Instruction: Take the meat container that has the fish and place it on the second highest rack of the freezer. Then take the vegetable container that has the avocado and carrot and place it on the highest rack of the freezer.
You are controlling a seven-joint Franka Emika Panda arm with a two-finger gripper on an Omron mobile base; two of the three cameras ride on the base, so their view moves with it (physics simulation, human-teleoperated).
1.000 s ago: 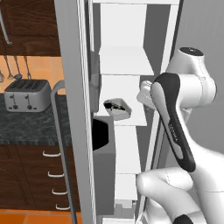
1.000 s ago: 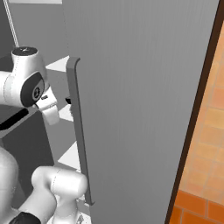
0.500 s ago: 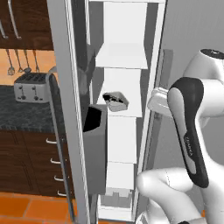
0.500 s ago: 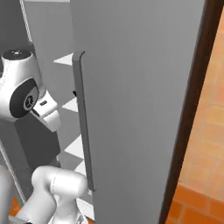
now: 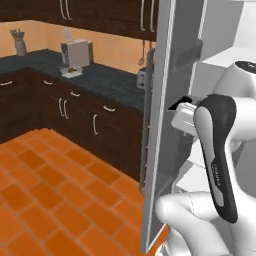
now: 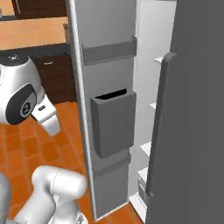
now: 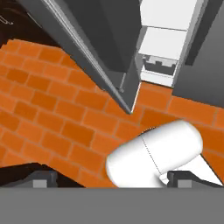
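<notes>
The freezer (image 6: 144, 87) stands open — narrow white-walled compartment with flat white racks (image 6: 158, 59) stepping down inside, its grey door (image 6: 105, 105) swung toward me with boxy matte bins on the inner face. A clear tray-like container with food in it is visible right now on the dark counter, in front of a boxy appliance. My jaws are spread wide and hold nothing; the hand looks down at the orange brick-pattern floor (image 7: 52, 118) by the door's bottom corner. I judge the step in hand is going for the vegetable container — best to keep the arm clear of the door edge, reach the tray, come in level and close on its rim. Behind: dark speckled table (image 5: 90, 75), glossy dark wood cabinets (image 5: 65, 112), a metal toaster (image 5: 76, 53).
</notes>
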